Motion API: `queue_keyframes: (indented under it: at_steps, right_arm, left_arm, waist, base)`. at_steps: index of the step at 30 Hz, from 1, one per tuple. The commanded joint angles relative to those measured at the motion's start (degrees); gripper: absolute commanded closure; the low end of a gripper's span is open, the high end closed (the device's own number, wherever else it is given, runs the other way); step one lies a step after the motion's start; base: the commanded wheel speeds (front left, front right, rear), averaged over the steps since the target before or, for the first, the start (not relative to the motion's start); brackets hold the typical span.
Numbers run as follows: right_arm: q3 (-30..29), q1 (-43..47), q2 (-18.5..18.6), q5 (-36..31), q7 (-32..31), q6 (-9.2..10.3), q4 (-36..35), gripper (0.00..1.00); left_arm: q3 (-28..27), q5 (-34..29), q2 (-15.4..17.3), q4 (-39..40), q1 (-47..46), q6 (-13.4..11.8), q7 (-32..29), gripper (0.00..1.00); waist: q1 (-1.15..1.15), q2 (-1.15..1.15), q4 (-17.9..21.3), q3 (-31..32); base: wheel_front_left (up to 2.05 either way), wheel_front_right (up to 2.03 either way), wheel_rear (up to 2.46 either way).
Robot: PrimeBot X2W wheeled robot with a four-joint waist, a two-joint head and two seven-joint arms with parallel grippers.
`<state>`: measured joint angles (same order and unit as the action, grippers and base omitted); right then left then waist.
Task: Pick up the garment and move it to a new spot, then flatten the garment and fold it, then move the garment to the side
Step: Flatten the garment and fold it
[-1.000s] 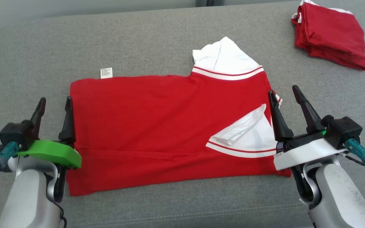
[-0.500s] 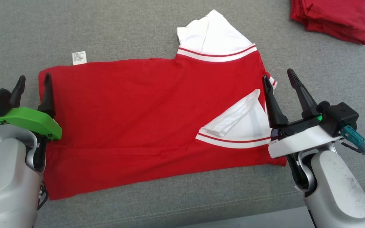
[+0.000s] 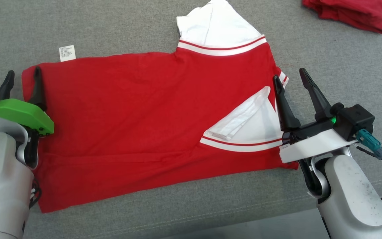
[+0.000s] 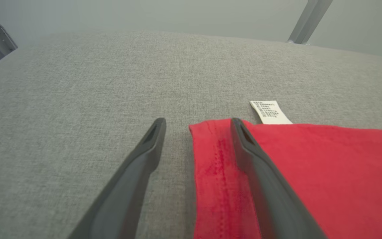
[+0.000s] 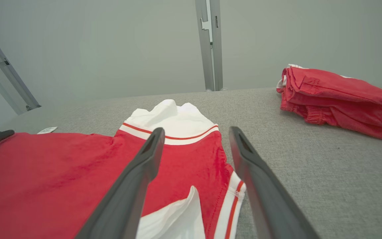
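The garment (image 3: pixel 138 109) is a red shirt with white sleeves, lying spread flat on the grey cushion (image 3: pixel 111 26). One white sleeve sticks out at the far edge and the other is folded in over the red body. My left gripper (image 3: pixel 23 77) stands open at the shirt's left edge, straddling the hem (image 4: pixel 207 156) with one finger over the cloth and one over bare cushion. My right gripper (image 3: pixel 288 78) stands open over the shirt's right edge by the striped collar (image 5: pixel 234 196). Neither holds anything.
A folded pile of red clothes (image 3: pixel 347 13) lies at the far right (image 5: pixel 337 99). A white care label (image 3: pixel 67 53) pokes out at the shirt's far left edge (image 4: pixel 270 112). The cushion's front edge runs near my right forearm (image 3: pixel 350 196).
The head camera has tilted down and shifted, so the whole scene has slid up and left in its view. Both grippers stay open at the shirt's two ends.
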<state>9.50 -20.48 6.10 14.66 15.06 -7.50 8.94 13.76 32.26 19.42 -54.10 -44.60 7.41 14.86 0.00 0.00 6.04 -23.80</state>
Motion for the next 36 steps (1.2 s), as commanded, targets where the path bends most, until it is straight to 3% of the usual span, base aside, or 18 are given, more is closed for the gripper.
queue_keyframes:
  at_steps: [1, 7, 8, 10, 19, 27, 35, 36]
  right_arm:
    - [0.0, -0.7, 0.0, -0.3, 0.2, 0.03, -0.2, 0.00]
    - [0.3, -1.1, 0.0, -0.6, 0.2, 0.04, 0.1, 0.00]
    - [0.3, -1.2, -0.1, -0.7, 0.2, 0.03, 0.1, 0.00]
    - [0.2, -1.3, -0.1, -0.8, 0.2, 0.03, 0.1, 0.00]
    - [1.4, -5.2, 0.9, -0.9, -0.5, 0.03, 1.1, 0.00]
    - [2.4, -14.3, 1.3, 0.2, -6.3, 0.04, 6.1, 0.00]
    - [1.2, -30.9, -0.8, 3.4, -15.6, 0.03, 21.8, 0.00]
    - [1.1, -34.9, -1.0, 3.8, -16.9, 0.03, 26.6, 0.00]
  left_arm:
    - [0.4, 0.4, 0.4, -0.2, -1.0, 0.1, 0.3, 0.00]
    - [2.1, 1.8, 0.3, -1.2, -2.1, 0.1, 0.3, 0.02]
    - [2.4, 2.0, 0.3, -1.4, -2.3, 0.1, 0.3, 0.17]
    - [2.9, 2.5, 0.4, -1.7, -2.6, 0.1, 0.3, 0.98]
    - [3.8, 2.8, 1.0, -0.2, -2.5, 0.1, 0.3, 1.00]
    - [3.0, 1.6, 0.9, 2.2, -1.5, 0.1, 0.3, 1.00]
    - [3.1, -0.1, -0.6, 5.3, -3.1, 0.1, 0.3, 1.00]
    - [3.3, -0.5, -1.2, 6.1, -3.7, 0.1, 0.3, 1.00]
  waist:
    - [0.00, 0.00, 0.0, -0.3]
    - [0.00, 0.00, 0.3, -0.9]
    - [0.00, 0.00, 0.3, -1.0]
    - [0.00, 0.00, 0.3, -1.2]
    - [0.00, 0.00, -0.6, -1.1]
    - [0.00, 0.00, -1.3, -1.1]
    - [0.00, 0.00, -3.7, -3.6]
    - [0.00, 0.00, -4.6, -4.4]
  base:
    - [0.00, 0.00, 0.00]
    - [0.00, 0.00, 0.00]
    - [0.00, 0.00, 0.00]
    - [0.00, 0.00, 0.00]
    - [0.00, 0.00, 0.00]
    - [0.00, 0.00, 0.00]
    - [0.00, 0.00, 0.00]
    - [0.00, 0.00, 0.00]
